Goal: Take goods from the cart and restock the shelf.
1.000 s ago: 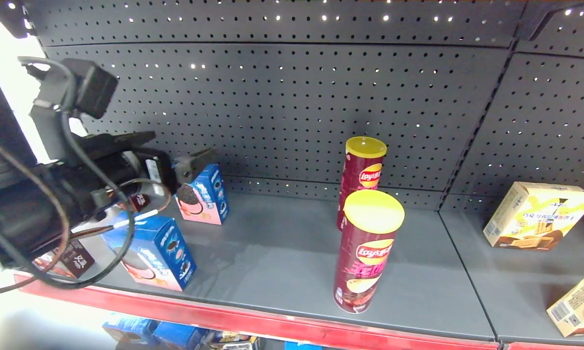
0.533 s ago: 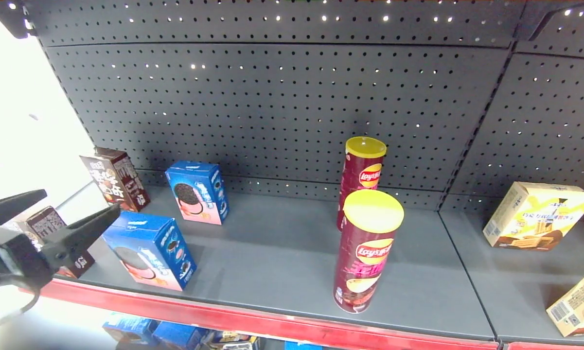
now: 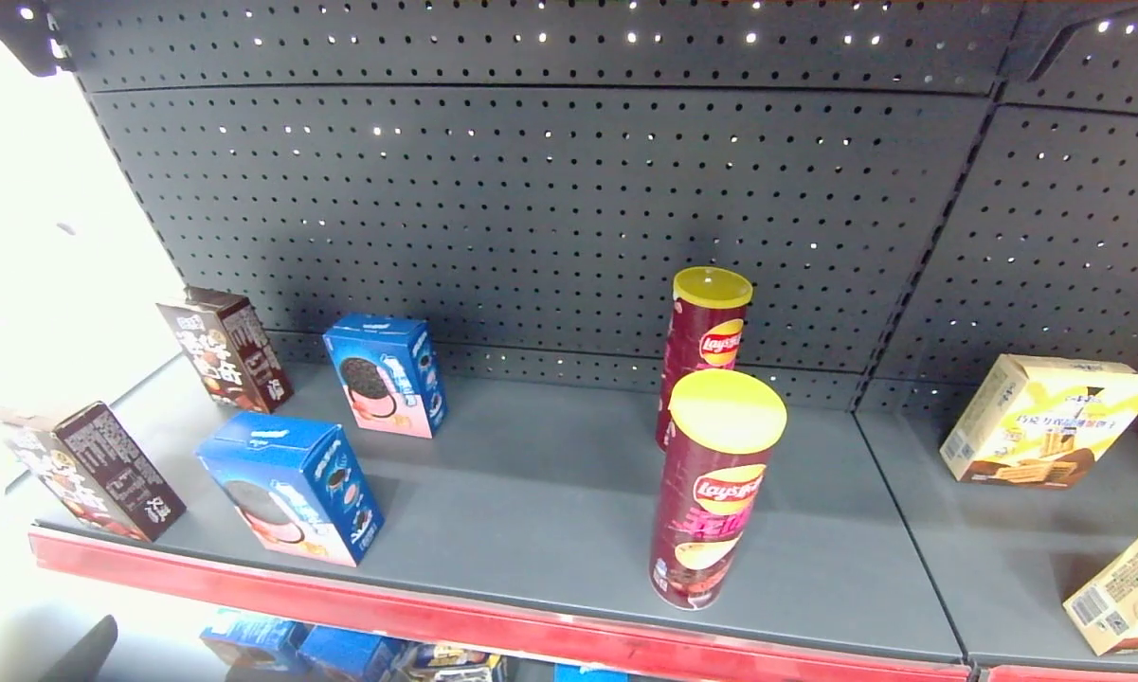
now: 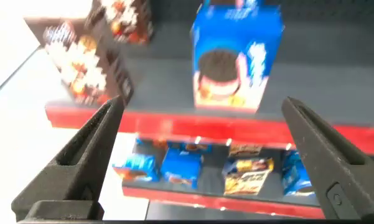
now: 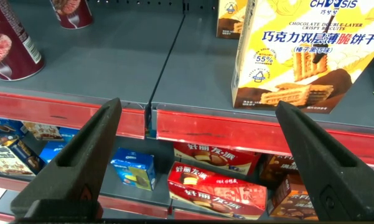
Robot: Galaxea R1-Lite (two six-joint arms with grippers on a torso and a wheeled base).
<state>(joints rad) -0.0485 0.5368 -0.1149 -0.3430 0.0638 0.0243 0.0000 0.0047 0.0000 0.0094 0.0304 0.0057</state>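
Observation:
The grey shelf [image 3: 550, 511] holds two blue cookie boxes [image 3: 289, 497] [image 3: 386, 374], two brown boxes [image 3: 90, 469] [image 3: 227, 349] and two maroon chip cans [image 3: 715, 488] [image 3: 706, 332]. My left gripper [image 4: 202, 102] is open and holds nothing, in front of the shelf's red edge, facing the front blue cookie box [image 4: 236, 59] and a brown box [image 4: 84, 62]. One of its fingertips [image 3: 85, 652] pokes into the head view's bottom left corner. My right gripper [image 5: 199, 104] is open with nothing in it, before the shelf, near a yellow wafer box [image 5: 299, 53] and a chip can [image 5: 9, 43].
Two yellow wafer boxes [image 3: 1047, 421] [image 3: 1123, 583] stand on the right shelf section. A perforated back panel [image 3: 531, 218] closes the shelf behind. The lower shelf holds blue boxes [image 4: 180, 168] and a red packet [image 5: 218, 186]. Bare shelf lies between the cookie boxes and cans.
My left arm has pulled back from the shelf's back left, down and to the left, almost out of the head view. The two brown boxes are uncovered. The goods have not moved.

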